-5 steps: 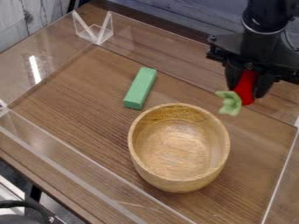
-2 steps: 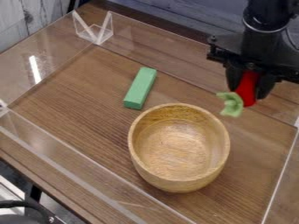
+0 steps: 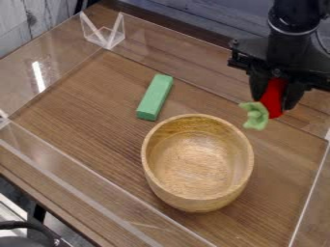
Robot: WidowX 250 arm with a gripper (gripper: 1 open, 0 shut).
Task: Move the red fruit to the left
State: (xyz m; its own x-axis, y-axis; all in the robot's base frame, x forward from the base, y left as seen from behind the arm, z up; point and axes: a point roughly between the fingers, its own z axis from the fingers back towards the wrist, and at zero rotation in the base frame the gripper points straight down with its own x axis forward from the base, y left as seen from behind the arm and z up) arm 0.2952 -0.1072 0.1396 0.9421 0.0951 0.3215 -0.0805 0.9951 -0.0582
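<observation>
The red fruit hangs at the right of the camera view, its green leafy stem piece sticking out below and to the left. My gripper is shut on the red fruit, black fingers on either side of it, holding it above the wooden table just past the far right rim of the bowl. Most of the fruit's body is hidden between the fingers.
A wooden bowl stands in the lower middle of the table. A long light-green block lies to its upper left. Clear acrylic walls fence the wooden surface, with a small clear stand at the far left corner.
</observation>
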